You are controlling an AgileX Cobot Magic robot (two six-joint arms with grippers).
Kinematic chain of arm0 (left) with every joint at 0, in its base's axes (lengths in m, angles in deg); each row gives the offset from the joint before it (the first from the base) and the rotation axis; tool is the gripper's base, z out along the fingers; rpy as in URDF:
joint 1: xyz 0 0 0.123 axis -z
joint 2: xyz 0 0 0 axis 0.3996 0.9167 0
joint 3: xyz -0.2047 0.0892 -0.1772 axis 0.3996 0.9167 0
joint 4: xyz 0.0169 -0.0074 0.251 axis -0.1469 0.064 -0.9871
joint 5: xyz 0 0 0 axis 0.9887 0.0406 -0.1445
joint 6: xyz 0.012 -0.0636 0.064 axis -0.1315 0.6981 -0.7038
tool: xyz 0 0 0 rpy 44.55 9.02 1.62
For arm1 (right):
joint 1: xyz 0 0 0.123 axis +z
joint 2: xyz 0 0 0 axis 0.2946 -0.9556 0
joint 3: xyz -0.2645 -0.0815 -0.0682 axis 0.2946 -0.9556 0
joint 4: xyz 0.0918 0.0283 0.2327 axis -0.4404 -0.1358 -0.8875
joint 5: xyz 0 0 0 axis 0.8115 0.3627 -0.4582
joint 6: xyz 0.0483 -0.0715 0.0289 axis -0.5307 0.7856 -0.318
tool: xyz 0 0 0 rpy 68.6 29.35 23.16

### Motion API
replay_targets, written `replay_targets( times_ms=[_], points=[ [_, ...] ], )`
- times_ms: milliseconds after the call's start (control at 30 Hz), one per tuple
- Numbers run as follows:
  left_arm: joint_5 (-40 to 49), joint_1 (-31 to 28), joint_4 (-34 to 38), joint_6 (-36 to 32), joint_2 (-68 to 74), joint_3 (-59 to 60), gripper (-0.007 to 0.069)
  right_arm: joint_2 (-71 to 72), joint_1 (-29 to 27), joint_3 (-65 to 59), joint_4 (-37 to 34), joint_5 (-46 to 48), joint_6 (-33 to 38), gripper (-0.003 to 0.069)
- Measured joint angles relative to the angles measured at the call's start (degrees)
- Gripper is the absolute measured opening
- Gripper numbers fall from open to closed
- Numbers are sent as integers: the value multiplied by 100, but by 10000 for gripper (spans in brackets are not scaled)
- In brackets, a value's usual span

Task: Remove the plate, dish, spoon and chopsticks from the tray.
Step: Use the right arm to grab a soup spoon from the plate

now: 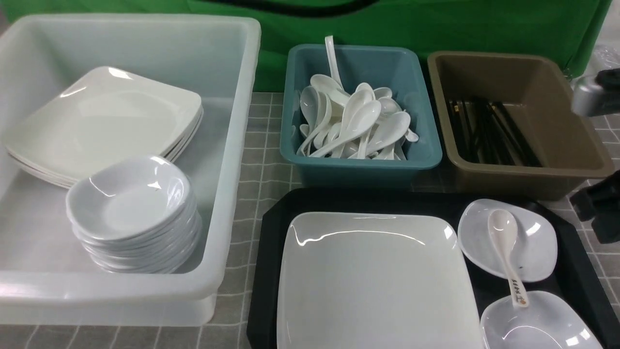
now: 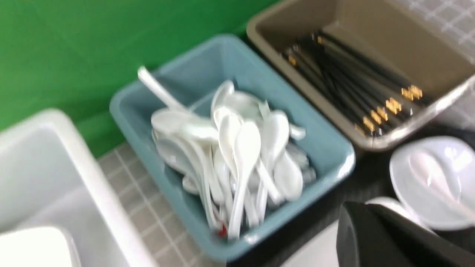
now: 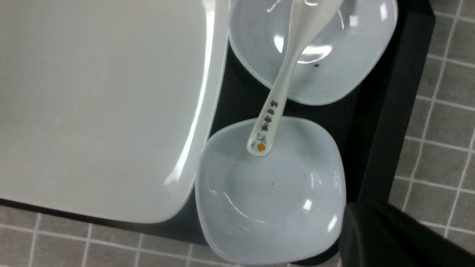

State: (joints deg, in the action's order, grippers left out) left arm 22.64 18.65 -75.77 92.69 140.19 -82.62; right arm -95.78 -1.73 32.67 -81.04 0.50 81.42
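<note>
Plate (image 1: 373, 281) against near dish (image 1: 537, 325) (tray (image 1: 271, 232) crowded)

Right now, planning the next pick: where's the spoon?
Front view: the spoon lies on the right side of the tray, beside the plate, bowl in the far dish, handle end over the near dish.

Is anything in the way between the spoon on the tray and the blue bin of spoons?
Nothing visible. The spoon lies uncovered, bowl in the far dish, handle over the near dish; the blue bin stands just past the far rim of the tray, so only its front wall needs clearing.
</note>
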Motion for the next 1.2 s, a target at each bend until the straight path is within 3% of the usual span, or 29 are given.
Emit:
replay_targets(
  times_ms=[200, 467, 567, 1033, 1200],
  points=[
    [-956, 0, 354, 273, -1615, 2354, 4, -1049, -488, 241, -477, -374, 143, 62],
    [-2307, 0, 697, 717, -3443, 4696, 4, -2177, -506, 258, -585, -1082, 156, 331],
    [-2384, 0, 762, 741, -3795, 5077, 4, -2502, -507, 258, -585, -1231, 156, 367],
    [-2545, 0, 867, 778, -4100, 5291, 4, -3322, -507, 262, -657, -1418, 120, 373],
    [-2642, 0, 867, 794, -4100, 5308, 4, -3401, -507, 268, -695, -1411, 120, 302]
  ],
)
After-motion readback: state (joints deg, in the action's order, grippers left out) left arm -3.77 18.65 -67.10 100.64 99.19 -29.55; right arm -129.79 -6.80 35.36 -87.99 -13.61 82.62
